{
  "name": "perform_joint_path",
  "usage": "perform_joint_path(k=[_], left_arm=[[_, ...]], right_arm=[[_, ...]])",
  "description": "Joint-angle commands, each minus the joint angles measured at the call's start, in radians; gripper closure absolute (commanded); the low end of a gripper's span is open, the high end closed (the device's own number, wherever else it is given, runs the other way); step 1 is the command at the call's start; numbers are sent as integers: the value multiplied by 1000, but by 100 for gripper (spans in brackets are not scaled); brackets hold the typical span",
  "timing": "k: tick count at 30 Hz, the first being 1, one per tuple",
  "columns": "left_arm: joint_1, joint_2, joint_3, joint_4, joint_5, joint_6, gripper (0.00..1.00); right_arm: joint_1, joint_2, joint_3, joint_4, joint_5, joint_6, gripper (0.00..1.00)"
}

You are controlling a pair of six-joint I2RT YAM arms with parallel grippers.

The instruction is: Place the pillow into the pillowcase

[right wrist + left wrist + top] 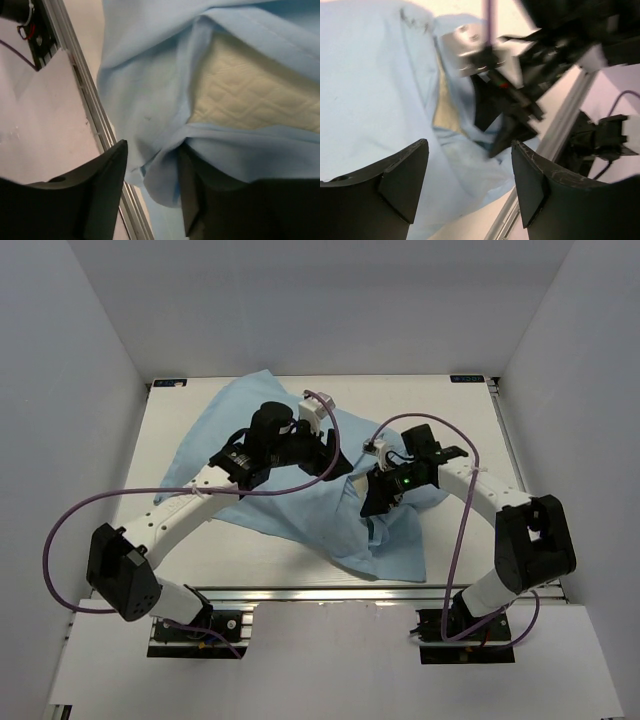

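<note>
With the pillow seemingly mostly inside the pillowcase on the desk, the hem between the spread right fingers should be pinched and drawn over it, with the spread, empty left fingers pressed down as an anchor.

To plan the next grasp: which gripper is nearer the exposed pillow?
Right. The right gripper is directly beside the pillow; the left gripper is farther, over the pillowcase.
</note>
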Motion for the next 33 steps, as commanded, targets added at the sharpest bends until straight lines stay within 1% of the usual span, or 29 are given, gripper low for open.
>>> perform_joint_path(k=[1, 2, 4, 5, 6, 8, 11, 13, 17, 18, 19, 21, 22, 23, 25, 26, 27, 29, 30, 33], left_arm=[[8, -2, -12, -56, -80, 33, 23], [9, 3, -11, -65, -97, 48, 23], [9, 32, -2, -80, -145, 67, 23], [11, 49, 12, -91, -152, 85, 23], [12, 67, 18, -96, -154, 93, 23], [12, 128, 37, -103, -139, 110, 23], [12, 191, 63, -100, -125, 118, 22], [12, 214, 61, -97, -125, 115, 22], [9, 245, 35, -83, -53, 90, 22], [8, 253, 28, -82, -45, 87, 22], [5, 259, 14, -79, -41, 82, 22], [0, 274, -2, -70, -22, 76, 25], [-1, 277, -17, -54, -15, 72, 28], [-1, 285, -23, -45, 5, 63, 35], [-1, 294, -29, -37, 22, 55, 44], [-1, 299, -28, -37, 30, 50, 50], [-1, 302, -28, -39, 42, 49, 59], [-1, 299, -32, -39, 47, 47, 65], [-1, 293, -32, -39, 53, 47, 70], [-1, 262, -23, -54, 65, 50, 77]], right_arm=[[-15, -82, 60, -88, -5, -88, 49], [-82, -146, 53, -32, -3, -62, 38], [-165, -203, 51, 28, -8, -11, 23], [-231, -240, 60, 42, 6, 13, 12], [-257, -254, 71, 47, 46, 15, 11], [-320, -276, 91, 55, 89, 44, 11], [-368, -283, 73, 85, 111, 92, 11], [-368, -264, 57, 73, 89, 89, 11], [-366, -215, 19, 29, -10, 72, 13], [-366, -208, 2, 27, -15, 67, 13], [-342, -195, -5, 25, -15, 66, 14], [-299, -185, -19, 12, -14, 42, 15], [-240, -179, -22, -13, -8, 31, 16], [-207, -178, -28, -22, 15, 14, 16], [-118, -181, -41, -27, 38, 12, 17], [-97, -182, -45, -15, 66, 17, 17], [-78, -182, -51, -4, 75, 24, 17], [-46, -172, -58, 7, 103, 35, 19], [-40, -158, -59, 9, 112, 37, 20], [-26, -133, -70, 31, 167, 58, 24]])
